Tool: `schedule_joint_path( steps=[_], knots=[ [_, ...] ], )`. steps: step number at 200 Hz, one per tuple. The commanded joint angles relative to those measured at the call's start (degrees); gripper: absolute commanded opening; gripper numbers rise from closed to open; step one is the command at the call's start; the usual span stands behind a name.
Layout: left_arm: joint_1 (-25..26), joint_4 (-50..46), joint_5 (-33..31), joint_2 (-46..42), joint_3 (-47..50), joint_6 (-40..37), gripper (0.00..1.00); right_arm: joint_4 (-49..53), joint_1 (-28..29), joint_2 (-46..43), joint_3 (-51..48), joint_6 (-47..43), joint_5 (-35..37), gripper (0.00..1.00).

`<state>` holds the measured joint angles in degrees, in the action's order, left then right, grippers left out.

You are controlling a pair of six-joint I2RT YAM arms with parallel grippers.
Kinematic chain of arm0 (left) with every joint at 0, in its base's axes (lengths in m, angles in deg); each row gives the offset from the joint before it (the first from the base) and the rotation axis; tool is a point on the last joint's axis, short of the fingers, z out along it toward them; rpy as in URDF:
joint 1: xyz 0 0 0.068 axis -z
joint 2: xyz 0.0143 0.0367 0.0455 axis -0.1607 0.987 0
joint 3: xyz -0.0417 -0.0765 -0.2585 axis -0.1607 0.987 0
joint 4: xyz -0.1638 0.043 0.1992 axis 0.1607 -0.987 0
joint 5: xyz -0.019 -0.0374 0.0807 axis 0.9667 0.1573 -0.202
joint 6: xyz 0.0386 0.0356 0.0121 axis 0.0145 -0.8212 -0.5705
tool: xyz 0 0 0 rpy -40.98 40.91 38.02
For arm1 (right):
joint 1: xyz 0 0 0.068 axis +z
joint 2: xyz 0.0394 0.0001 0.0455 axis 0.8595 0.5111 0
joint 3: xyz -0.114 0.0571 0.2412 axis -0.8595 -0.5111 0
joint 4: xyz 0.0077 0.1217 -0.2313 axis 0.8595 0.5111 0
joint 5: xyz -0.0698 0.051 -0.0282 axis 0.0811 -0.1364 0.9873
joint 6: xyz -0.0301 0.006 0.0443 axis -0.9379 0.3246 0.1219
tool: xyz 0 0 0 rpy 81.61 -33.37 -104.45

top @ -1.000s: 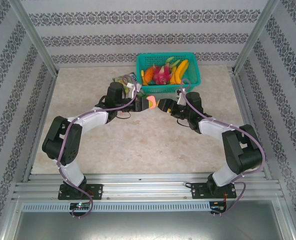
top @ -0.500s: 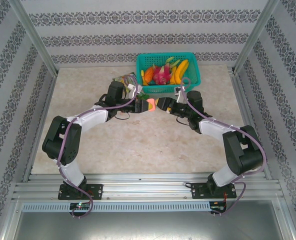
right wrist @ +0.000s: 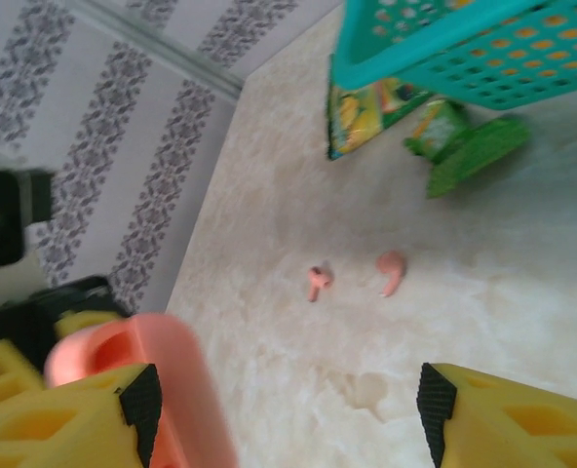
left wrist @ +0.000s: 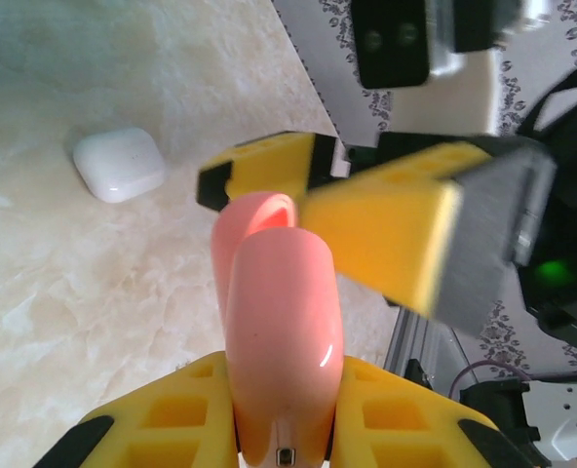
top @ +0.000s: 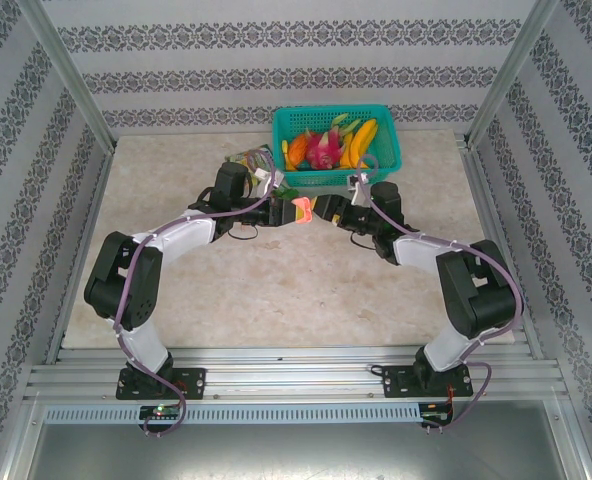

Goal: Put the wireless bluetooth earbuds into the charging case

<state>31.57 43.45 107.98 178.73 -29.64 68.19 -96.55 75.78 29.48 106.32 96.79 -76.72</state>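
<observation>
The left hand (left wrist: 284, 414) was clamped narrow on the pink charging case (left wrist: 281, 331), which stood upright between its two yellow fingers (left wrist: 162, 419) above the counter (left wrist: 64, 283). The case's lid looked raised, a hollow showing at its top edge on the side away from that hand.

The right hand (top: 321, 208) met it head-on from the opposite side, its jaws parted wide. In the left wrist view one of its yellow fingers lay behind the lid and the other to the right of it. In the right wrist view the case lay right against one finger, while the other finger stood well clear. Whether that first finger actually pressed the lid could not be told.

Beyond the right hand's fingertips, two pink earbuds (right wrist: 318, 281) (right wrist: 392, 271) lay loose on the counter, near each other but apart. Farther out from them stood a teal basket (right wrist: 435, 68) with green snack packets (right wrist: 366, 112) at its foot. Seen from above, the basket held fruit (top: 326, 148) and lay just past both hands.

Ahead and left of the left hand, a closed white charging case (left wrist: 120, 164) rested on the counter, well apart from the held case.
</observation>
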Motion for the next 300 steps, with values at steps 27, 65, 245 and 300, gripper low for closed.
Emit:
schedule_joint_path(
  steps=[27, 65, 245, 300],
  knots=[
    [-0.4, 0.5, 2.3, -3.6, -2.1, -1.7, 0.08, -4.7, -1.9, 2.5, -2.6, 3.1, 0.3, 0.70],
    [-1.0, 0.9, 2.4, -3.1, -1.9, -1.7, 0.08, -5.6, -3.4, -1.1, -5.3, 4.0, -0.4, 0.70],
    [-1.3, 1.2, 2.6, -2.8, -2.7, -1.0, 0.07, -3.0, 1.8, -1.9, -1.5, 3.5, -0.7, 0.67],
    [-1.3, 1.2, 2.7, -3.2, -2.4, -1.1, 0.07, -4.1, 0.0, -3.1, -2.4, 3.8, -2.8, 0.66]
  ],
)
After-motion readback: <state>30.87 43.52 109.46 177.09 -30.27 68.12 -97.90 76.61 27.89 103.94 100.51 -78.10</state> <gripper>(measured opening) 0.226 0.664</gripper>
